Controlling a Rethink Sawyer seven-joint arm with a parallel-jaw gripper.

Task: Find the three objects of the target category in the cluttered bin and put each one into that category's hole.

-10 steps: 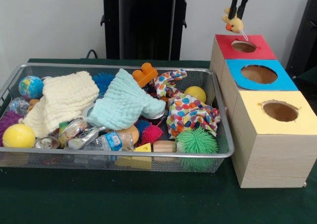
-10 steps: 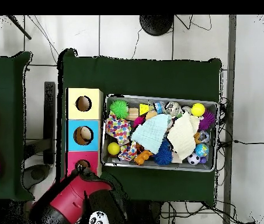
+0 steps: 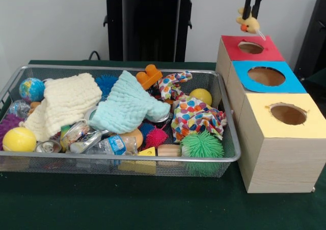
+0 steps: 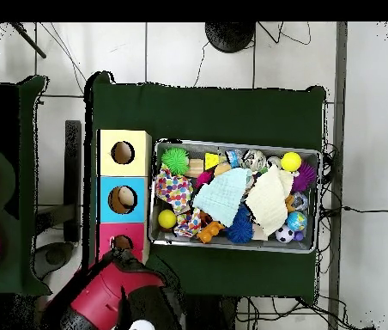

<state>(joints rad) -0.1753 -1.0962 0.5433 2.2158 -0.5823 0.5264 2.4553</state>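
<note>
Green-covered desk (image 3: 102,204) before a white wall. The tool (image 3: 253,8), clamped on a small yellow plush duck (image 3: 249,24), hangs directly above the red-topped box's hole (image 3: 250,47). Blue (image 3: 266,76) and yellow (image 3: 288,113) holes follow nearer. Alongside, the wire bin (image 3: 153,159) holds cloths, balls and cans.
</note>
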